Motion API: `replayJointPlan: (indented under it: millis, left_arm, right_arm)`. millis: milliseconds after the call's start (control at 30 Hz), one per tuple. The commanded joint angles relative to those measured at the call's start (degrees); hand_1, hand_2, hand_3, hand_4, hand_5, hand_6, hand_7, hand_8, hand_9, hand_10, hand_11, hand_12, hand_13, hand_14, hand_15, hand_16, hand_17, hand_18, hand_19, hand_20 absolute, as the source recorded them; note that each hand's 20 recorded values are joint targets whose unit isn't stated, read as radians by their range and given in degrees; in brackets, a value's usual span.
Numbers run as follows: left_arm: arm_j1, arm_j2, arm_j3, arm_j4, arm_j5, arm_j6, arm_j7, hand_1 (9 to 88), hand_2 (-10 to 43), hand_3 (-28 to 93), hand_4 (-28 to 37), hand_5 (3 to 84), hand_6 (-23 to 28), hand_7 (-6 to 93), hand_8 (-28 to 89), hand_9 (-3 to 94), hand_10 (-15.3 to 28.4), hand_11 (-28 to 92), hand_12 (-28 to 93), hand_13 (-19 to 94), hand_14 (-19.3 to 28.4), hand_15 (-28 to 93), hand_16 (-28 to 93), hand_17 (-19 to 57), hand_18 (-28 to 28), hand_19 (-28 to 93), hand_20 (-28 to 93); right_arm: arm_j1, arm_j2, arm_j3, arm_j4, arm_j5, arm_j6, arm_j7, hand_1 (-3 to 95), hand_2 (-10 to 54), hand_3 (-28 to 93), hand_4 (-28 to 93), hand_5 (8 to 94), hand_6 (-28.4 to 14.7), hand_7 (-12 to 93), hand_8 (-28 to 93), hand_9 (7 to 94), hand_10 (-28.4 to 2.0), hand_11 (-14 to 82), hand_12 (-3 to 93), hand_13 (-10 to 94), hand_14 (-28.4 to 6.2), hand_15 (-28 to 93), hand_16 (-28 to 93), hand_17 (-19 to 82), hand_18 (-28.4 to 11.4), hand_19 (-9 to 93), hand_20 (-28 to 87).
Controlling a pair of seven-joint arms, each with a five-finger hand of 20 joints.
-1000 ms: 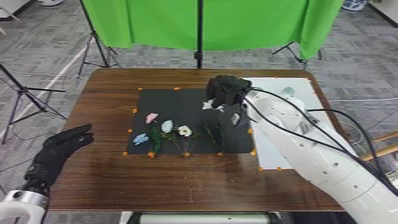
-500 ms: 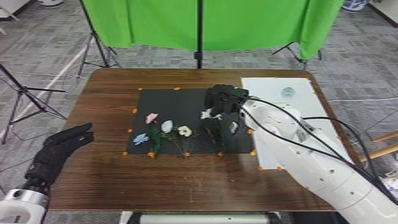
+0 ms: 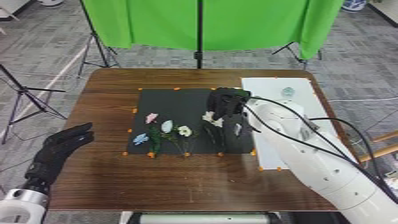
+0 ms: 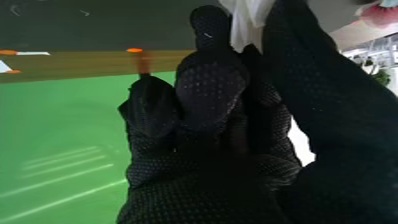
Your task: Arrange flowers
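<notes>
Right hand (image 3: 227, 101): over the far right part of the square black mat (image 3: 173, 102), black-gloved fingers and thumb closed on a white flower with soft, thin petals (image 3: 211, 118). In the right wrist view, white petal material lies between thumb and fingers. In the head view, the bloom shows at the hand's near left side. Contact of its lower end with the mat: cannot tell.

A slim whitish piece (image 3: 237, 130) is just on the near side of the same hand; cannot tell whether it belongs to the held flower.

To the left of the right hand and nearer the robot, on the mat: a pink flower (image 3: 151, 118), a light blue flower (image 3: 139, 139), a pale, oval-shaped bloom (image 3: 167, 126) and an open white bloom with a small centre (image 3: 185, 131), with thin green stems among them.

To the right of the right hand: a white rectangular sheet (image 3: 269, 156), bearing a pale blue-green bloom (image 3: 288, 92) at its far end.

Left hand (image 3: 64, 141): well apart from the right, left of the mat, fingers extended, grasping nothing.
</notes>
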Motion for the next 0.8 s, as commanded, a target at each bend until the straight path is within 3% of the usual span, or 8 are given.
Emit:
replayJointPlan:
  millis: [33,233,433,567,800]
  left_arm:
    - [0.52,-0.4,-0.01,0.31,0.35,-0.64,-0.32,33.2,-4.4,66,-11.6,45.3,5.5,9.9,-5,42.5,13.5,16,12,35,17.8,14,2,7.6,13.6,10,20]
    - [0.85,-0.54,-0.13,0.08,0.37,-0.54,-0.29,33.3,-4.5,66,-11.7,45.3,5.5,9.8,-5,42.4,13.5,16,12,35,17.8,14,2,7.6,13.6,9,20]
    - [0.6,-0.37,-0.06,0.18,0.35,-0.63,-0.35,33.3,-4.5,66,-11.6,45.3,5.4,9.8,-5,42.4,13.5,16,12,35,17.8,14,2,7.5,13.6,10,20]
    - [0.58,-0.35,0.01,0.2,0.36,-0.63,-0.5,33.3,-4.5,66,-11.6,45.2,5.5,9.7,-5,42.4,13.5,16,12,35,17.8,14,2,7.5,13.6,9,20]
    - [0.67,-0.41,-0.16,0.11,0.41,-0.65,-0.5,33.2,-4.5,66,-11.6,45.3,5.5,9.8,-5,42.5,13.5,16,12,35,17.7,14,2,7.4,13.6,9,20]
  right_arm:
    - [0.0,0.15,0.78,-1.43,-0.83,-2.71,-0.05,48.2,-9.5,71,-24,60.9,2.2,28,-1,61.5,-12.5,18.9,25.0,73,-5.3,72,33,43,-17.4,90,57]
    - [-0.29,-0.07,1.91,-2.01,-0.9,-5.34,-1.19,48.8,-9.5,71,-24,60.8,2.9,29,0,60.7,-12.5,18.6,24.9,72,-5.7,72,33,43,-17.8,90,58]
    - [0.05,0.32,1.96,-2.79,-2.47,-8.51,-2.41,46.2,-9.5,74,-24,59.8,3.2,27,-12,58.6,-12.5,17.4,24.6,70,-6.5,72,33,41,-18.0,88,59]
    - [0.31,0.07,1.9,-2.78,-4.93,-11.43,-3.9,45.9,-9.5,75,-24,58.3,3.4,27,-13,56.6,-12.6,16.3,24.3,68,-7.4,72,32,39,-18.4,86,59]
    - [0.32,0.37,1.92,-3.79,-6.65,-9.46,-3.77,45.9,-9.5,74,-24,54.9,3.1,26,-13,53.6,-12.5,15.4,24.2,67,-7.8,72,32,38,-18.8,85,60]
